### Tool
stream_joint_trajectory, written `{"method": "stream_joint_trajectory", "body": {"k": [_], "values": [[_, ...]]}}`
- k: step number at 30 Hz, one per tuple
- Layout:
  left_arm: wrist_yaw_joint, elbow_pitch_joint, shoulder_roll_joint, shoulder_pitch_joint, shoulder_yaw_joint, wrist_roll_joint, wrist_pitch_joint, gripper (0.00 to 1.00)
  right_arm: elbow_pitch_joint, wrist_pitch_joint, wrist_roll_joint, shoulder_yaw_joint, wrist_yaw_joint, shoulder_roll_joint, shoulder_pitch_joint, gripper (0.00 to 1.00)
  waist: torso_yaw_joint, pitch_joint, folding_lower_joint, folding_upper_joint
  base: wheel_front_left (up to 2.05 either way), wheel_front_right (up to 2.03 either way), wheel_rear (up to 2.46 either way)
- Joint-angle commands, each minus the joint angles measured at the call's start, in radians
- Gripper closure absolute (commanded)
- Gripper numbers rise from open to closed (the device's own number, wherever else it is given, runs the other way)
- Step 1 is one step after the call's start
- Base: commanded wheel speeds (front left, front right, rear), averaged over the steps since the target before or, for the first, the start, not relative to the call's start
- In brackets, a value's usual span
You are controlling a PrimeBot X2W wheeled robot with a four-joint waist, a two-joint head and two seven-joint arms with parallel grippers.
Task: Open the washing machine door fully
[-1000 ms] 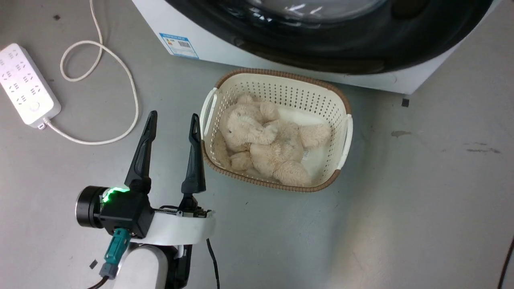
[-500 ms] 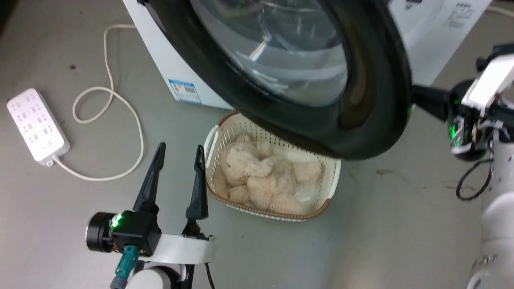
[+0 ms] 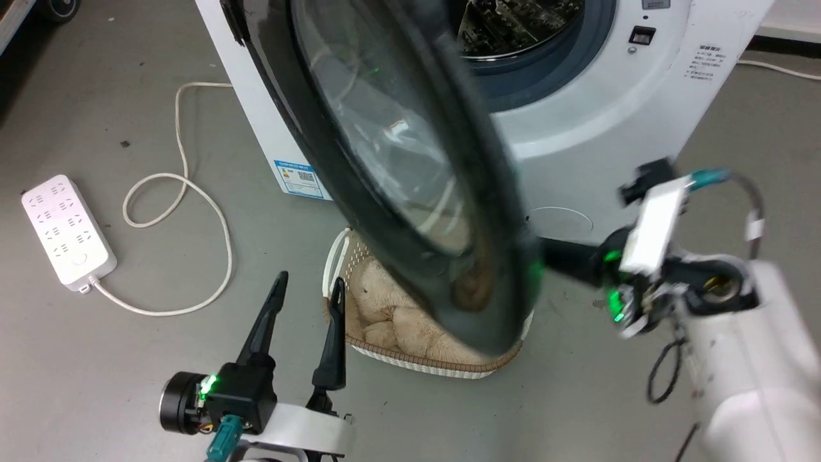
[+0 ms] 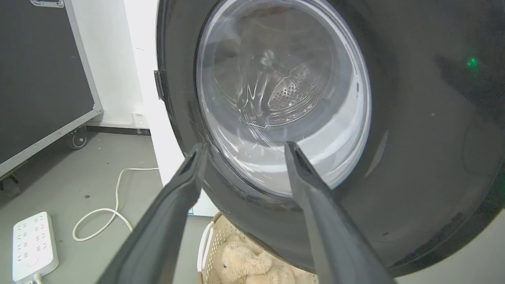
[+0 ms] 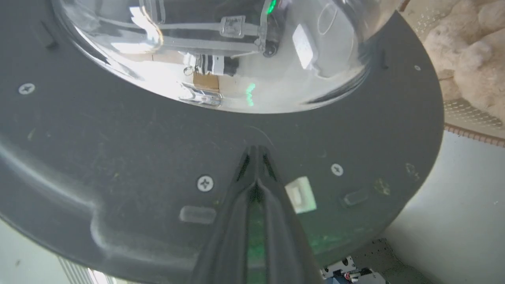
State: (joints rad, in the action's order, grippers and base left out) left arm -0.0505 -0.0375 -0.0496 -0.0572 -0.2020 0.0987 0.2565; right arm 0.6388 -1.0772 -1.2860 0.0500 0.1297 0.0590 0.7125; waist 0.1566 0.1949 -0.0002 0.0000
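The washing machine door (image 3: 385,160), a glossy black disc with a bulging glass centre, stands swung partway out from the white machine (image 3: 577,141), hinged at its left. My right gripper (image 3: 551,258) is shut with nothing in it and reaches in behind the door's free edge. In the right wrist view its closed fingertips (image 5: 256,152) rest against the door's dark inner face (image 5: 118,157), below the glass bowl (image 5: 217,51). My left gripper (image 3: 304,295) is open, low at the left in front of the door. Its wrist view looks between the fingers (image 4: 244,146) at the door's outer side (image 4: 414,138).
The grey-ringed steel drum mouth (image 3: 519,45) shows behind the door. A cream basket (image 3: 410,362) with a plush toy (image 3: 385,314) sits on the floor under the door's lower edge. A white power strip (image 3: 64,228) and its cable (image 3: 211,212) lie at the left.
The head camera has tilted up. The door has swung farther out from the machine, and my right arm has come into view behind its free edge. The left gripper stays open.
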Motion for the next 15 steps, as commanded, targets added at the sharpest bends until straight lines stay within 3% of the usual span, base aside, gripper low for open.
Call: {"method": "stream_joint_trajectory", "body": {"k": [1, 9, 14, 15], "values": [[0.002, 0.004, -0.001, 0.014, -0.001, -0.001, 0.005, 0.0, -0.012, 0.007, -0.025, -0.042, 0.001, -0.009, -0.038, 1.0, 0.001, -0.004, 0.0002, 0.0, 0.0, 0.0, 0.0], [0.013, 0.021, -0.001, 0.028, 0.001, -0.006, 0.005, 0.0, -0.084, 0.105, -0.188, -0.276, 0.001, -0.009, -0.123, 1.0, 0.01, -0.024, 0.0002, 0.0, 0.0, 0.0, 0.0], [0.015, 0.034, -0.001, 0.03, 0.002, -0.007, 0.005, 0.0, -0.08, 0.177, -0.208, -0.325, 0.001, -0.009, -0.138, 1.0, 0.004, -0.04, 0.0002, 0.0, 0.0, 0.0, 0.0], [0.015, 0.036, -0.001, 0.031, 0.001, -0.007, 0.005, 0.0, -0.08, 0.203, -0.202, -0.318, 0.001, -0.009, -0.14, 0.82, 0.001, -0.044, 0.0002, 0.0, 0.0, 0.0, 0.0]]}}
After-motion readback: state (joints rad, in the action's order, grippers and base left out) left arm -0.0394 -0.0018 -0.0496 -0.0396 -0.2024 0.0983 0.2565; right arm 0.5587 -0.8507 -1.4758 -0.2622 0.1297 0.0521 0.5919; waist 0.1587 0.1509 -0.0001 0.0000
